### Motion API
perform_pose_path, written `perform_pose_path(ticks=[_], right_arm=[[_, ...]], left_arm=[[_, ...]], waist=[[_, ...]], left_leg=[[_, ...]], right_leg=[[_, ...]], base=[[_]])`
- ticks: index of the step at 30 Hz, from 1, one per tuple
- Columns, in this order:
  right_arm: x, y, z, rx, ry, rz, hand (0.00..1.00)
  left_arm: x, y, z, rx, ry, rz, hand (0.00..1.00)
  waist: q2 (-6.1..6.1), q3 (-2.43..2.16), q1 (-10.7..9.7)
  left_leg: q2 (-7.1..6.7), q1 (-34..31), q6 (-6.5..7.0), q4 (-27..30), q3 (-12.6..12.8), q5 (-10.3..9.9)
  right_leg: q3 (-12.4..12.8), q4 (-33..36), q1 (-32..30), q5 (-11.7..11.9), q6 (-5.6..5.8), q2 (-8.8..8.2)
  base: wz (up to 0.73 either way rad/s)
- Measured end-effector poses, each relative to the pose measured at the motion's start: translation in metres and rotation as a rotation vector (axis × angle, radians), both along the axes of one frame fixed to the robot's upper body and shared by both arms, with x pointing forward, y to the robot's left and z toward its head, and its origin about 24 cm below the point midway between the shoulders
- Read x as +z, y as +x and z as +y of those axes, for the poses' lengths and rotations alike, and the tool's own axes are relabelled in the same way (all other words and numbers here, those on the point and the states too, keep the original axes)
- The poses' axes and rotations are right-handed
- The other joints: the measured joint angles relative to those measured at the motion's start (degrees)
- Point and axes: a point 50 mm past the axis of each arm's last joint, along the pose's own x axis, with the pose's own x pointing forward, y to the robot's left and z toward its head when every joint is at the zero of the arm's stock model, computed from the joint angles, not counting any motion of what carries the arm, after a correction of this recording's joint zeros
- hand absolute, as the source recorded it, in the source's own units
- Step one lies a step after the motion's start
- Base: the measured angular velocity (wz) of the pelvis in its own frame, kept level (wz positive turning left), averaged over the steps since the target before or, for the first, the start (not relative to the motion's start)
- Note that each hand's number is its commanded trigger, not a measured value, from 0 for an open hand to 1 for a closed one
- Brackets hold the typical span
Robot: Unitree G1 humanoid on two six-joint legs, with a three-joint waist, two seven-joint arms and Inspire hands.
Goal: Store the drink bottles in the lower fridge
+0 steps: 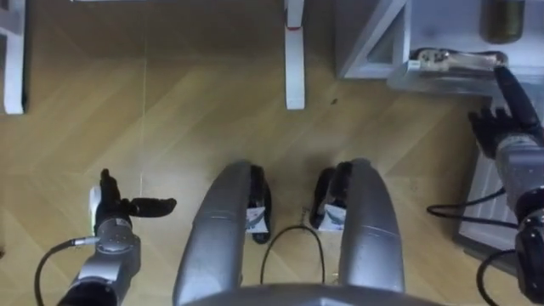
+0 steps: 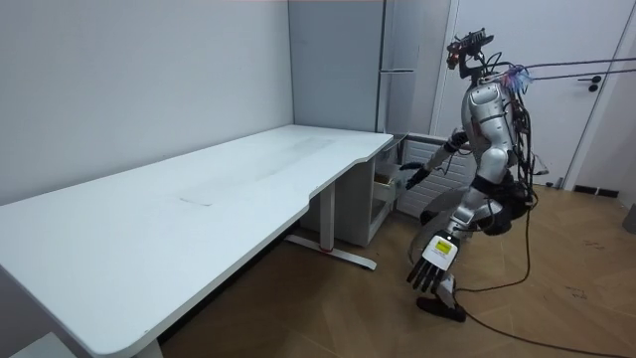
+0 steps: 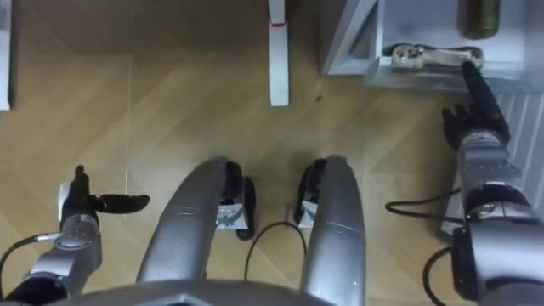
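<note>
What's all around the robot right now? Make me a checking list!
Surface: wooden floor.
Job's things: dark drink at the upper right, in no hand; low white fridge unit beside the desk, its front seemingly open.
Clutter: a long pale, shiny item along the unit's front edge.
Hands: left hand open, hanging low; right hand open, one straight finger reaching to the unit's front edge.
Cables: nothing seen besides the robot's own.
Surroundings: white desk, tall fridge, door.

The left arm is hung low beside the body, the left hand point(image 1: 110, 210) held with fingers straight and thumb spread sideways. The right arm is stretched forward, the right hand point(image 1: 503, 127) with one finger pointed straight ahead.
</note>
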Motion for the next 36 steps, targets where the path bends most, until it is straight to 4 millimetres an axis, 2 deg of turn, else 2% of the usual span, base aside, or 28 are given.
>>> perform_pose_path(ticks=[2, 5, 13, 16, 19, 23, 27, 30, 33, 36], right_arm=[[-0.004, -0.004, 0.0, -0.005, -0.008, 0.005, 0.0], [-0.001, -0.003, -0.002, -0.006, 0.002, -0.035, 0.0], [0.005, 0.004, 0.004, 0.038, -0.005, -0.077, 0.0], [0.012, 0.011, 0.01, 0.077, -0.015, -0.108, 0.0], [0.018, 0.016, 0.014, 0.107, -0.016, -0.138, 0.0], [0.018, 0.016, 0.014, 0.108, -0.017, -0.134, 0.0], [0.019, 0.015, 0.011, 0.104, -0.023, -0.132, 0.0], [0.022, 0.014, 0.006, 0.091, -0.036, -0.119, 0.0], [0.024, 0.013, 0.002, 0.087, -0.05, -0.108, 0.0], [0.03, 0.018, 0.002, 0.097, -0.066, -0.099, 0.0]], left_arm=[[-0.001, -0.001, -0.001, -0.011, 0.006, 0.005, 0.0], [0.0, 0.002, -0.004, -0.03, 0.005, 0.005, 0.0], [-0.001, 0.001, -0.006, -0.063, -0.014, 0.009, 0.0], [0.001, -0.001, -0.007, -0.09, -0.008, 0.002, 0.0], [0.002, -0.007, -0.006, -0.105, -0.015, 0.001, 0.0], [0.003, -0.015, 0.004, -0.121, 0.006, 0.024, 0.0], [0.002, -0.018, 0.005, -0.127, 0.005, 0.034, 0.0], [0.002, -0.026, 0.005, -0.137, -0.007, 0.036, 0.0], [0.006, -0.037, 0.011, -0.146, 0.008, 0.041, 0.0], [0.007, -0.052, 0.017, -0.149, 0.017, 0.068, 0.0]], waist=[[0.09, 0.0, -0.3], [0.05, 0.03, -1.1], [-0.17, 0.17, -2.3], [-0.62, 0.45, -2.9], [-0.95, 0.5, -3.2], [-1.25, 0.61, -3.3], [-1.27, 0.62, -3.3], [-1.48, 0.75, -2.5], [-2.26, 1.03, -1.4], [-2.86, 1.25, -1.0]], left_leg=[[0.15, -2.3, -0.2, 4.0, -0.5, -1.4], [0.06, -5.0, 0.05, 7.5, -0.5, -2.3], [1.03, -7.8, -0.12, 13.2, -0.4, -3.9], [1.17, -8.0, -0.03, 13.5, -0.2, -3.9], [1.16, -8.0, -0.02, 13.7, -0.2, -3.9], [0.99, -8.1, -0.02, 14.2, -0.2, -3.9], [0.42, -8.1, 0.07, 14.2, 0.0, -3.9], [0.17, -7.8, 0.19, 14.2, 0.3, -4.0], [0.15, -7.6, 0.18, 14.0, 0.3, -4.0], [-0.07, -7.1, -0.07, 13.5, 0.2, -3.9]], right_leg=[[-0.2, 3.7, -2.1, -1.6, -0.61, -0.28], [0.2, 7.4, -5.1, -2.5, -0.8, -1.14], [0.5, 12.6, -8.1, -3.5, -1.45, -1.16], [0.7, 12.9, -8.6, -3.6, -1.44, -1.15], [0.7, 13.0, -8.6, -3.6, -1.43, -1.19], [0.2, 13.5, -8.6, -3.6, -1.48, -2.48], [0.0, 13.9, -8.6, -3.7, -1.63, -3.96], [0.2, 14.0, -8.4, -3.8, -1.66, -4.2], [0.1, 14.0, -8.3, -3.8, -1.71, -4.24], [-0.3, 13.9, -7.7, -4.2, -2.21, -5.05]], base=[[0.08], [0.04], [-0.02], [-0.03], [-0.01], [0.03], [0.03], [0.0], [0.02], [0.09]])
